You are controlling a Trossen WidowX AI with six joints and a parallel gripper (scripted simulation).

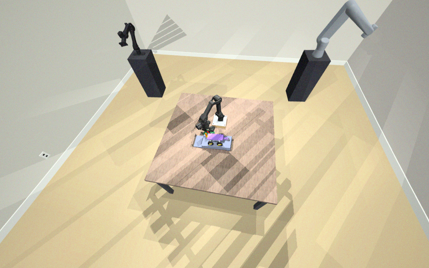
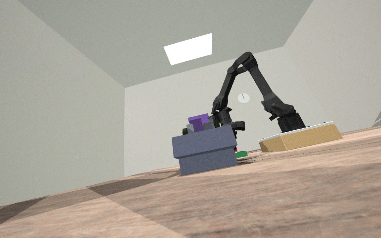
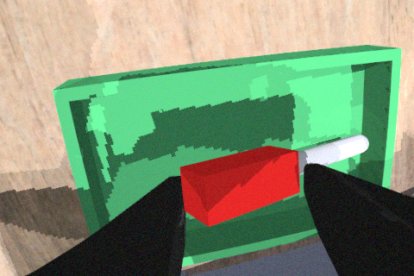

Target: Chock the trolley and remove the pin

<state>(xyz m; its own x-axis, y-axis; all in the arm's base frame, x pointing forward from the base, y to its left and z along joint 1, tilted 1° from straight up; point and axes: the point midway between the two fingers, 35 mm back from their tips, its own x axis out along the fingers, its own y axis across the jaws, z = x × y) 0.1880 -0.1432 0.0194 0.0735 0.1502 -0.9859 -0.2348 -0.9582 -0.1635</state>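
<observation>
The stop pin's red head (image 3: 246, 191) (image 2: 235, 150) sits between the fingertips of my gripper (image 3: 244, 183) (image 2: 235, 142). The fingers stand part open, the left one against the head, with a thin gap on the right. The pale shaft (image 3: 345, 148) slants right over the green tray (image 3: 71, 138) (image 2: 241, 154). Whether the pin rests on the tray is unclear. The purple trolley (image 1: 215, 137) (image 2: 199, 118) stands on the blue-grey ramp (image 1: 227, 144) (image 2: 205, 147). The chock's orange handle (image 1: 206, 134) shows at its downhill end; the chock's base and wheel contact are hidden.
The ramp lies close beside the tray. The trolley's near wheels (image 1: 210, 143) (image 1: 219, 144) face the top view. The arm's base block (image 1: 220, 121) (image 2: 304, 138) stands behind the ramp. Two other arms stand on pedestals (image 1: 146, 73) (image 1: 306, 76) away from the table.
</observation>
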